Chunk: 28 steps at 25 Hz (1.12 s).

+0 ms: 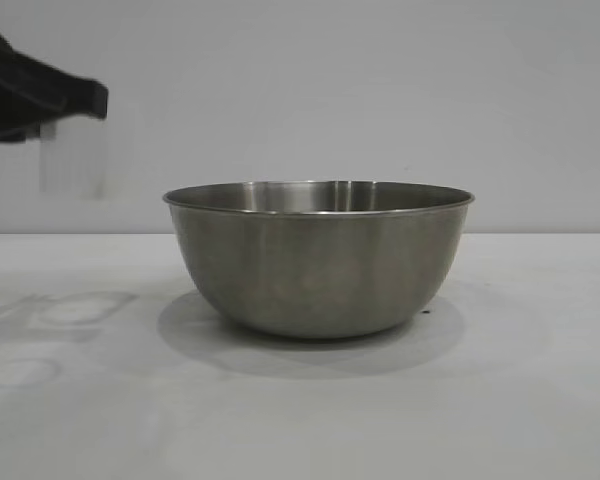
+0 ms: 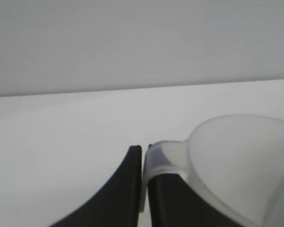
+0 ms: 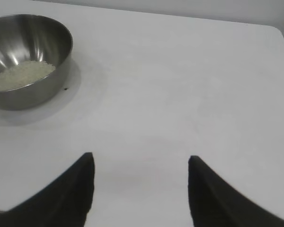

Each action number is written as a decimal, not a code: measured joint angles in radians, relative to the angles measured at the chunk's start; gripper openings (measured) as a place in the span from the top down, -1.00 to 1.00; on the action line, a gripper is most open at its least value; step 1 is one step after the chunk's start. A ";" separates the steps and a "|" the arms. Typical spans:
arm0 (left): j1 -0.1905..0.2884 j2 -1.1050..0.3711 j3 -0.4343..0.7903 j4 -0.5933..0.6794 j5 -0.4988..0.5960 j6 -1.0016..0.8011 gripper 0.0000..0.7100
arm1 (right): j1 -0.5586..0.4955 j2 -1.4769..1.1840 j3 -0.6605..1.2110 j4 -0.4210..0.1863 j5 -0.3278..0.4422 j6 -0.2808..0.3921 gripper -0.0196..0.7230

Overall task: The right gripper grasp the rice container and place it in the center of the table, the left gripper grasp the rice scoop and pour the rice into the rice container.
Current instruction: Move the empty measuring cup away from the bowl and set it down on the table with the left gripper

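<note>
A plain pale wall stands behind a white matte table [image 1: 540, 400]. The rice container [image 1: 318, 262], a large steel bowl, sits upright at the middle of the table with a heap of rice [image 3: 22, 74] in its bottom. The left gripper [image 2: 142, 156] hangs in the air off to the bowl's left, above rim level, its fingers pinched together on the little side handle of the rice scoop [image 2: 241, 161], a translucent cup that looks empty. The right gripper [image 3: 140, 163] hovers well away from the bowl, jaws half spread, holding nothing. The pouring appears done, so the step in hand is likely returning the scoop: lower it level, clear of the bowl's rim, and release only once its base rests flat.
</note>
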 joint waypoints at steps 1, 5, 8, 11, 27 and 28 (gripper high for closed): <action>0.000 0.011 0.000 0.005 0.000 -0.013 1.00 | 0.000 0.000 0.000 0.000 0.000 0.000 -0.07; 0.000 0.052 0.000 0.006 0.000 -0.069 1.00 | 0.000 0.000 0.000 0.000 0.000 0.000 -0.07; 0.000 0.082 0.000 0.006 0.000 -0.093 1.00 | 0.000 0.000 0.000 0.000 0.000 0.000 -0.07; 0.000 0.111 0.000 -0.002 0.000 -0.114 1.00 | 0.000 0.000 0.000 0.000 0.000 0.000 -0.07; 0.000 0.167 -0.031 -0.041 0.000 -0.146 1.00 | 0.000 0.000 0.000 0.000 0.000 0.000 -0.07; 0.000 0.167 -0.031 -0.041 0.000 -0.146 1.00 | 0.000 0.000 0.000 0.000 0.000 0.000 -0.07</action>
